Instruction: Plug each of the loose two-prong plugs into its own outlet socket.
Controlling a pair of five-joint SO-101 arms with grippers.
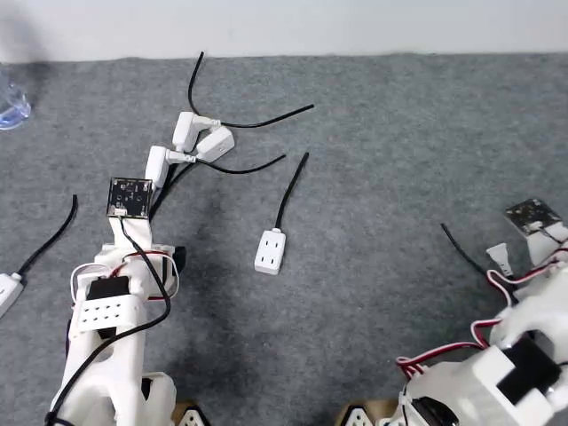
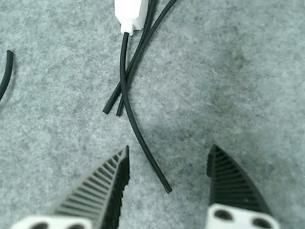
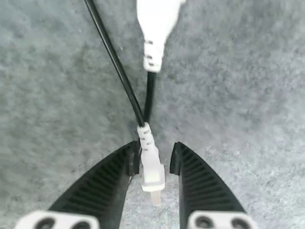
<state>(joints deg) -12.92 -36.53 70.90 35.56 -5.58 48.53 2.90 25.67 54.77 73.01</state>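
Note:
A white two-slot outlet socket (image 1: 271, 250) lies mid-table, its black cord running up and away. More white plug and socket pieces (image 1: 197, 138) cluster at the upper left with tangled black cords. My left gripper (image 2: 167, 164) hangs open over loose black cord ends (image 2: 138, 138), just short of a white piece (image 2: 129, 14). My right gripper (image 3: 153, 157) straddles a white two-prong plug (image 3: 151, 171) near the right edge (image 1: 500, 257). Its jaws are narrowly apart, one finger (image 3: 131, 160) touching the plug. A second white plug (image 3: 157, 19) lies just beyond.
Another white socket (image 1: 7, 291) with a black cord sits at the left edge. A clear object (image 1: 11, 106) rests at the far left back. Grey carpet (image 1: 390, 177) covers the table, with open room between the two arms.

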